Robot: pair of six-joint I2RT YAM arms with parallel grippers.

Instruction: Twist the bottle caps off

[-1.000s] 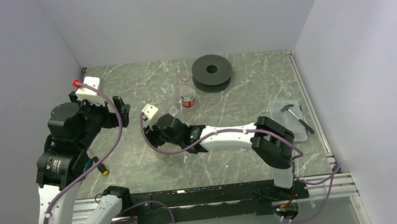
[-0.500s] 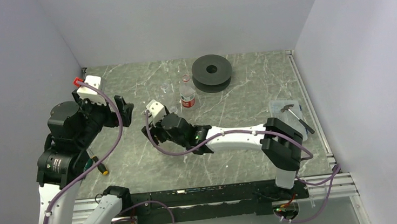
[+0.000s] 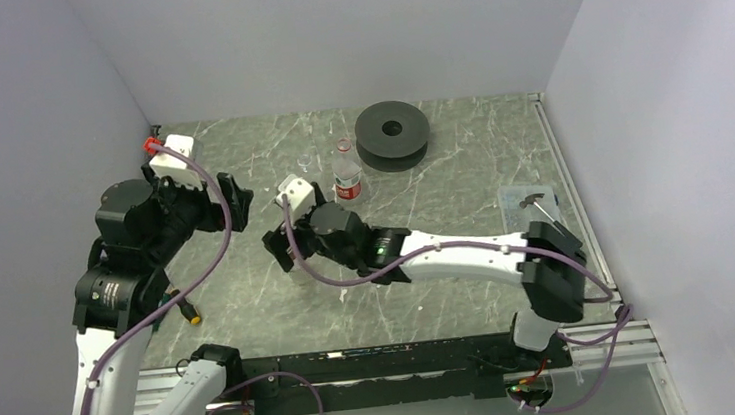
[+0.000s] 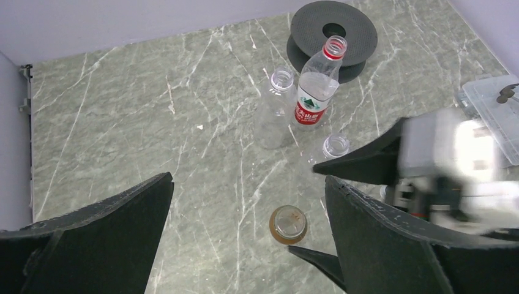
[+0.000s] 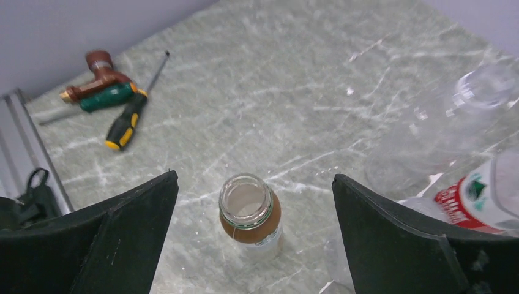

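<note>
— Left claw (image 4: pixel 248 177)?
— Spread wide, holding nothing. Hangs high over the marbled bench (image 4: pixel 122 122), looking down at the bottles.
— Right claw (image 5: pixel 254 176)?
— Also spread wide, nothing gripped. Sits low near the bench's middle, right over the amber bottle (image 5: pixel 250 215). Hard to tell from the wrist view whether level with the neck or higher.
— And that amber bottle?
— Upright on the bench, mouth open. Framed between the two black fingers (image 5: pixel 104 245), with a clear gap on each side and no contact.
— Other bottles?
— Upright too, farther back. Red-label bottle (image 4: pixel 316 86) just in front of the black spool (image 4: pixel 333 37), mouth open, red ring at the neck. Plain clear bottle (image 4: pixel 275 110) just beside it on the left, possibly touching. Second clear bottle (image 4: pixel 335 147) nearer, mouth open, close to the right arm's blurred wrist.
— Anything else around?
— Two screwdrivers (image 5: pixel 107 97) lying together near the bench's left edge, well apart from the bottles. Clear box (image 3: pixel 515 198) with a hammer (image 3: pixel 556 223) on it at the right side.
</note>
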